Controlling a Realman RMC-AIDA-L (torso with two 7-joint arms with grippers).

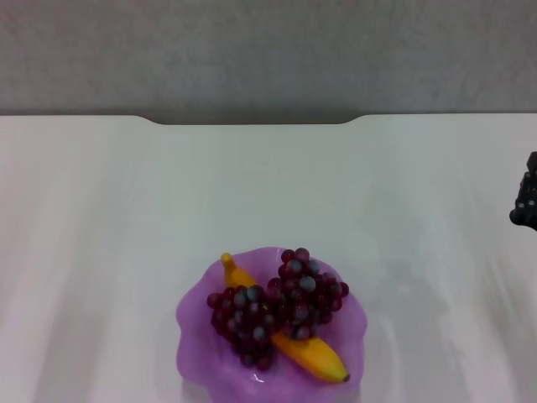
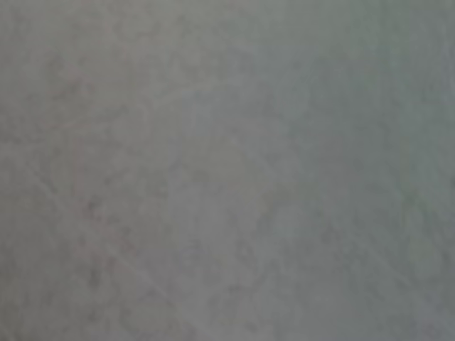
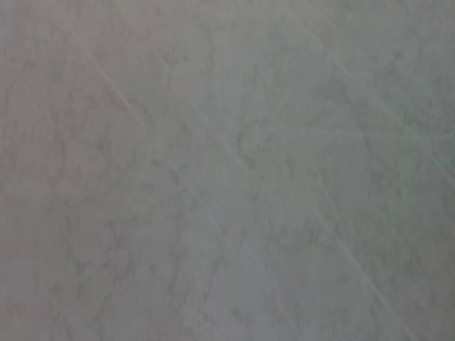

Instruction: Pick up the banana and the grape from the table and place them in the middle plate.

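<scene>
banana [image 1: 315, 356] lies diagonally in the middle plate [image 1: 195, 315], stem toward the far rim, dark tip at the near right rim. grape [image 1: 277, 304] is draped across its middle, so the bunch rests partly on the fruit and partly on the plate floor. judged from this, both placements look done. plate sits near the front edge of the table [image 1: 126, 210]. right gripper [image 1: 525, 201] shows only as a dark part at the right edge, well apart from the plate; its fingers cannot be judged. left gripper is not seen.

left wrist view: bare pale surface only, nothing held in sight.

right wrist view: the same, bare pale surface, no fingers shown.
</scene>
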